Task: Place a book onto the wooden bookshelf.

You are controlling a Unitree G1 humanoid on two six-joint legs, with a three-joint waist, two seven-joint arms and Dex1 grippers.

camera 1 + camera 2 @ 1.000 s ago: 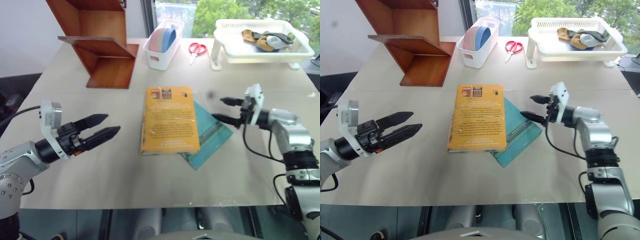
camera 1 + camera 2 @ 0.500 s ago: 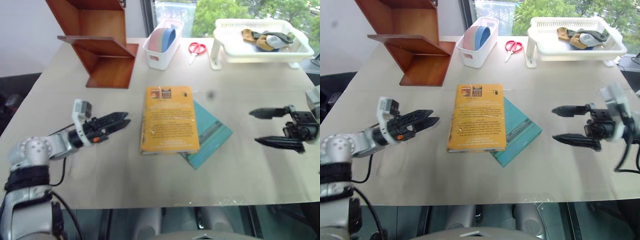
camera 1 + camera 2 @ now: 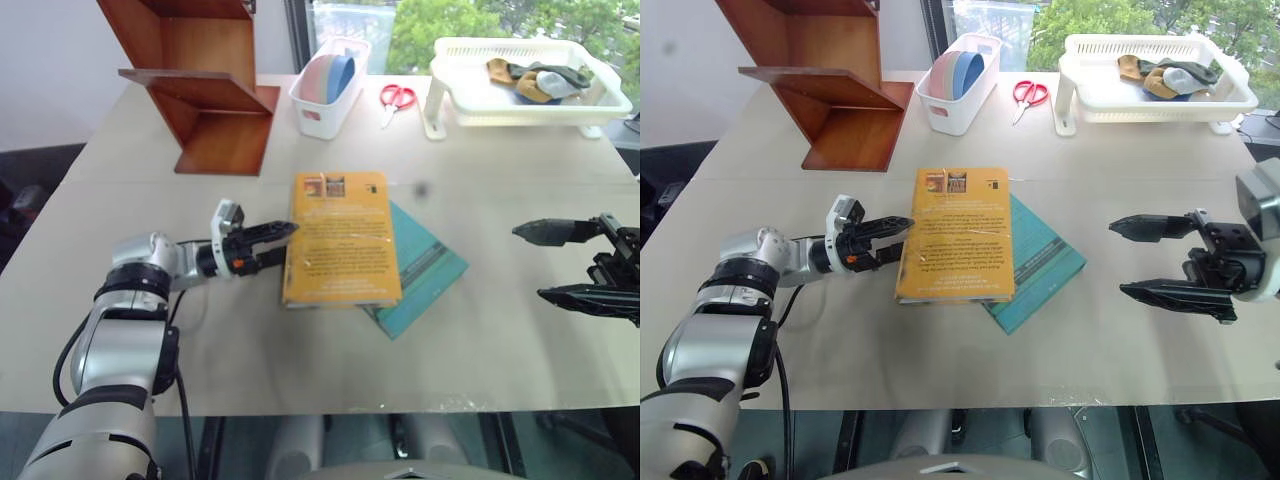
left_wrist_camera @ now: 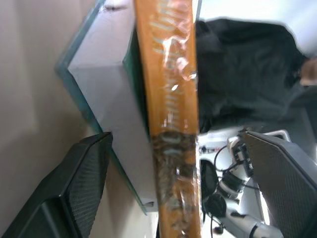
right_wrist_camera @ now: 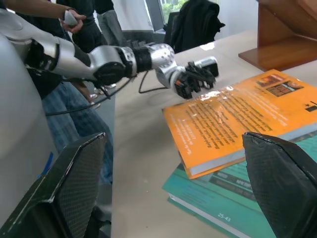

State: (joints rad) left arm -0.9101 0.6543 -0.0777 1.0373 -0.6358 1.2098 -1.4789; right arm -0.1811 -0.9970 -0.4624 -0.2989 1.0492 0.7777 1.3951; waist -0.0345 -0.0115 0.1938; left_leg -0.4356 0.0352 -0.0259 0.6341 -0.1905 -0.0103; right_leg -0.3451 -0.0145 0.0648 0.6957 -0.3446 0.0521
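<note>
The left pincer (image 3: 890, 243), fingers spread wide, sits at the left long edge of the yellow-orange glossy paperback book (image 3: 956, 235), straddling that edge without gripping it. The book lies flat mid-surface, overlapping a teal-blue book (image 3: 1040, 265). The right pincer (image 3: 1145, 258) hangs wide open and empty near the surface's right edge. The reddish-brown wooden bookshelf (image 3: 825, 85) stands at the far left corner.

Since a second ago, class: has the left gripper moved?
Yes. The left gripper has closed in on the book, its open fingers now at the book's left edge.
</note>
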